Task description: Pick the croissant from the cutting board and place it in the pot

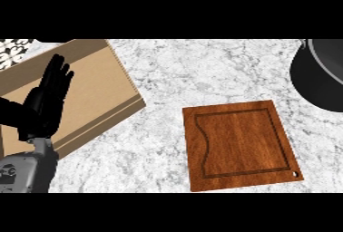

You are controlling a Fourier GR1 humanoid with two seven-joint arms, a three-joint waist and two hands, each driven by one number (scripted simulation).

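Observation:
A brown wooden cutting board (pixel 242 144) lies on the marble counter, right of centre, and its top is bare. No croissant shows anywhere in the head view. A dark pot (pixel 320 74) is cut off by the right edge at the top right; only part of its rim and wall is in view. My left hand (pixel 46 97) rests at the left side with its fingers straight and pointing up, holding nothing, far from the board. My right hand does not show.
A tan cardboard box (pixel 94 97) lies tilted at the upper left, behind my left hand. A patterned patch (pixel 13 49) shows in the top left corner. White marble counter (pixel 167 77) spreads between the box and the board.

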